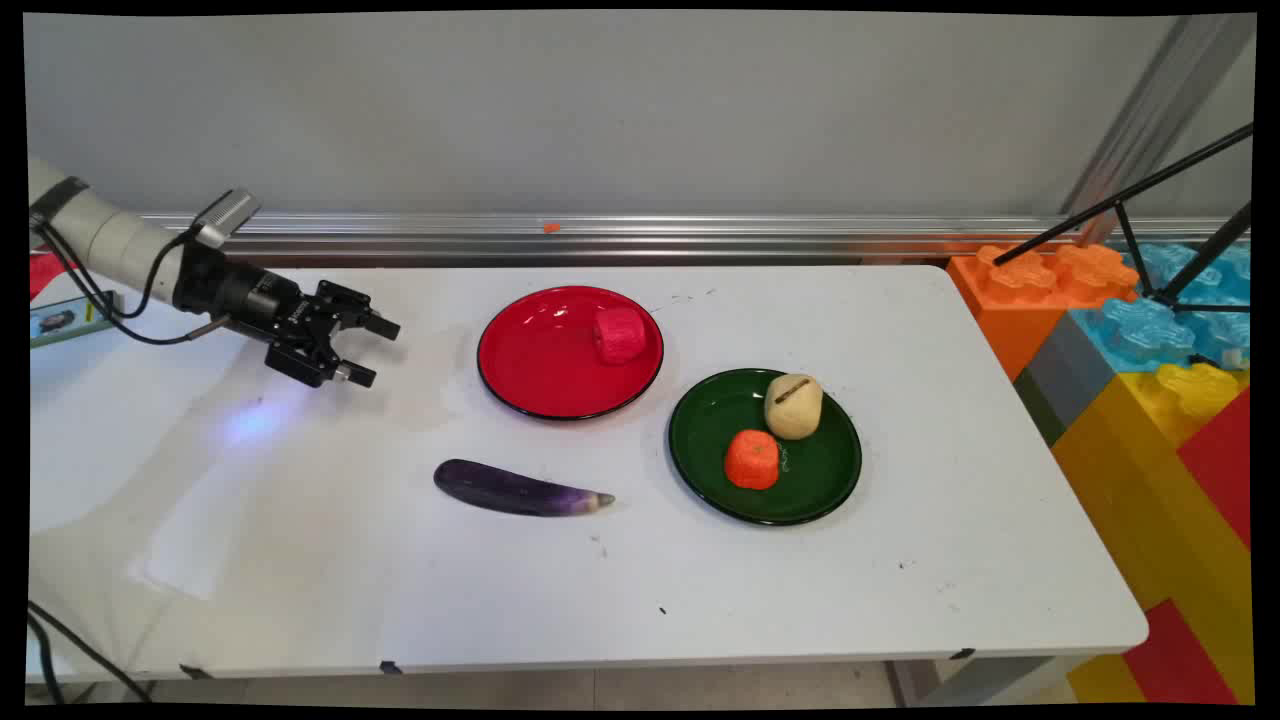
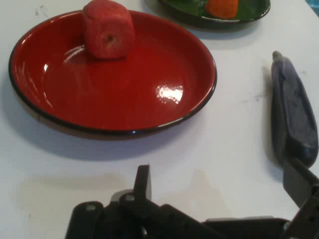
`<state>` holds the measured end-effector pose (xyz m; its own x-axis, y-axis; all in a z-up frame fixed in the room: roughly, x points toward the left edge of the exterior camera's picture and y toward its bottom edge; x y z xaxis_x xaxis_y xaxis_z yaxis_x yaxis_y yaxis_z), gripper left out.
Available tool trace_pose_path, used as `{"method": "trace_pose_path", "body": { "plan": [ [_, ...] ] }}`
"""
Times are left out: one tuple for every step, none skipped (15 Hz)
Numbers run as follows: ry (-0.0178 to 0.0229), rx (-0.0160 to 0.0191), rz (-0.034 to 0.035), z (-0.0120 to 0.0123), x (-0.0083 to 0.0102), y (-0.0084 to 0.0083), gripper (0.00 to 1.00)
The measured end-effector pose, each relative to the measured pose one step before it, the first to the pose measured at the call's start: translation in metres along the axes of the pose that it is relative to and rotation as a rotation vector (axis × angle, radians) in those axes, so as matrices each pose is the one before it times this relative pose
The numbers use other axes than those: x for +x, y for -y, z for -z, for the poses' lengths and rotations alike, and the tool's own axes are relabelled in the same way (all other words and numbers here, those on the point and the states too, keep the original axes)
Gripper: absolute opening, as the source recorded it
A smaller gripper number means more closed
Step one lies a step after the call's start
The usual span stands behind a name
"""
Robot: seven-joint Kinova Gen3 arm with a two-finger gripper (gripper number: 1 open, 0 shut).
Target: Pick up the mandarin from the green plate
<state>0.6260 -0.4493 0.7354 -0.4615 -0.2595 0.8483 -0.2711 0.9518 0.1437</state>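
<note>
End effector (image 1: 363, 351) hangs released over desk (image 1: 300, 560) at your left, nr red plate (image 1: 545, 375) w/ red block (image 2: 108, 29); eggplant (image 1: 520, 489) lies just beside, green plate (image 1: 815, 480) beyond.

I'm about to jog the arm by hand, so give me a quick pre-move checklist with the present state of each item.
1. Gripper empty, fingers apart: ok.
2. Gripper clear of the table, held above it: ok.
3. Nearest things, red plate and eggplant, both apart from the fingers: ok.
4. Red piece resting inside the red plate: ok.
5. Orange piece and beige piece inside the green plate: ok.
6. Cable slack along the arm: cannot tell.
</note>
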Motion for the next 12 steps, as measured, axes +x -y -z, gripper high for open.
{"method": "trace_pose_path", "body": {
  "plan": [
    [-0.00257, -0.00147, -0.00238, -0.0002, 0.00202, 0.00014, 1.0],
    [-0.00371, -0.00176, -0.00217, -0.00006, 0.00251, -0.00028, 1.0],
    [-0.00585, -0.00172, -0.00239, 0.00022, 0.00385, -0.00122, 1.0],
    [-0.00637, -0.00364, -0.00262, -0.00064, 0.00482, -0.00145, 1.0],
    [-0.0051, -0.00307, -0.00173, -0.00062, 0.00387, -0.00137, 1.0],
    [-0.00369, -0.00315, -0.00171, -0.00074, 0.00273, -0.00122, 1.0],
    [-0.00508, -0.00441, -0.00234, -0.00156, 0.00374, -0.00152, 1.0],
    [-0.00322, -0.00393, -0.00152, -0.0014, 0.00242, -0.00106, 1.0],
    [-0.00442, -0.00495, -0.0016, -0.00258, 0.00349, -0.0011, 1.0],
    [-0.00219, -0.00381, -0.00048, -0.00223, 0.00217, -0.00055, 1.0],
    [-0.00369, -0.00446, -0.00159, -0.00374, 0.00321, -0.0003, 1.0],
    [-0.00424, -0.0046, -0.00341, -0.00551, 0.00391, 0.00027, 1.0]
  ]
}}
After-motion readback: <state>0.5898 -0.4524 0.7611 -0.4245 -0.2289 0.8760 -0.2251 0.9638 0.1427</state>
